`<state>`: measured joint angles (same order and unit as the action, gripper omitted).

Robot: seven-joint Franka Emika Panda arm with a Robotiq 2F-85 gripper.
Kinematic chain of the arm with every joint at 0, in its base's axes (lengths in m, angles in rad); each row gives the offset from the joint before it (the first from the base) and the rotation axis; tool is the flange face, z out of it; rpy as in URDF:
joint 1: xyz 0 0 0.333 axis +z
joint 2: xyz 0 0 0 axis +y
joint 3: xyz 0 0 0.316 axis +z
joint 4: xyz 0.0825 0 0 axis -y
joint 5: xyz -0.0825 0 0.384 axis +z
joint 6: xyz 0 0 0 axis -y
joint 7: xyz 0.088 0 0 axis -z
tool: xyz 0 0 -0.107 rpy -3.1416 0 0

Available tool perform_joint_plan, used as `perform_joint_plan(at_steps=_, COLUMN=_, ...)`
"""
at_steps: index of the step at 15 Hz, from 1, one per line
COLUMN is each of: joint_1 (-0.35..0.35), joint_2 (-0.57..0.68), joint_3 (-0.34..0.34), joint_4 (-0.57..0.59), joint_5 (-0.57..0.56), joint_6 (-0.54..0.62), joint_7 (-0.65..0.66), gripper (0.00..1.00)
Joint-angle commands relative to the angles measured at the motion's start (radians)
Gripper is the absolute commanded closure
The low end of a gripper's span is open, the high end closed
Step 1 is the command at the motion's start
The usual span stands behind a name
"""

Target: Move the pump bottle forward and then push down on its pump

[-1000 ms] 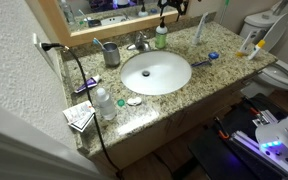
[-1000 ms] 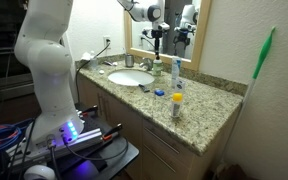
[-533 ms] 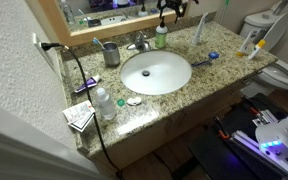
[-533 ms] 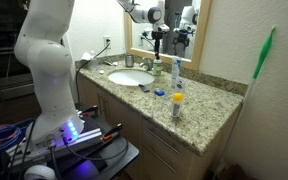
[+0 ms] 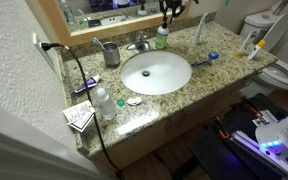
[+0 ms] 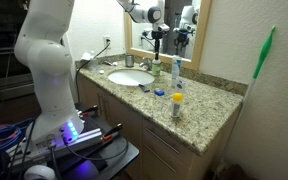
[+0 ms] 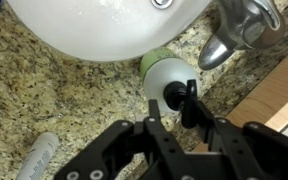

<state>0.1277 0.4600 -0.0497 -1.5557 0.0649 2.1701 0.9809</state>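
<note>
The green pump bottle [image 5: 161, 38] stands at the back of the granite counter beside the faucet, under the mirror; its place also shows in an exterior view [image 6: 156, 68]. My gripper [image 5: 167, 10] hangs straight over it. From the wrist I look down on the bottle's round pale-green shoulder [image 7: 162, 72], with the pump [image 7: 173, 94] a dark shape at its centre. My gripper [image 7: 179, 105] has its jaws drawn in close on either side of the pump top. The bottle's lower body is hidden below.
The chrome faucet [image 7: 239, 25] stands right next to the bottle, with the white sink [image 5: 156, 72] in front. A metal cup [image 5: 111, 53], a clear bottle [image 5: 104, 103], a yellow bottle [image 6: 177, 105] and a toothbrush [image 5: 206, 60] sit on the counter. The mirror frame is just behind.
The jaws have narrowed from wide open to close around the pump top. The arm and the bottle have hardly moved.
</note>
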Motion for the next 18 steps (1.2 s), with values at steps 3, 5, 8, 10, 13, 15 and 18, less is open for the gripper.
perform_joint_plan(at_steps=3, joint_1=0.002, joint_2=0.007, joint_3=-0.003, joint_4=0.003, joint_5=-0.025, joint_6=0.004, joint_7=0.008, gripper=1.00)
perform_joint_plan(at_steps=5, joint_1=0.005, joint_2=0.006, joint_3=-0.006, joint_4=0.005, joint_5=-0.037, joint_6=-0.003, joint_7=0.012, gripper=0.88)
perform_joint_plan(at_steps=8, joint_1=0.000, joint_2=0.000, joint_3=0.002, joint_4=0.002, joint_5=-0.038, joint_6=-0.005, joint_7=0.005, gripper=0.52)
perform_joint_plan(at_steps=10, joint_1=-0.001, joint_2=-0.003, joint_3=0.004, joint_4=0.000, joint_5=-0.036, joint_6=0.000, joint_7=0.004, gripper=0.38)
perform_joint_plan(at_steps=13, joint_1=-0.002, joint_2=-0.011, joint_3=0.011, joint_4=0.001, joint_5=-0.029, joint_6=0.012, joint_7=-0.007, gripper=0.18)
perform_joint_plan(at_steps=15, joint_1=-0.003, joint_2=-0.018, joint_3=0.017, joint_4=0.002, joint_5=-0.026, joint_6=0.024, joint_7=-0.017, gripper=0.04)
perform_joint_plan(at_steps=18, joint_1=0.000, joint_2=-0.018, joint_3=0.021, joint_4=0.010, joint_5=-0.027, joint_6=0.026, joint_7=-0.015, gripper=0.00)
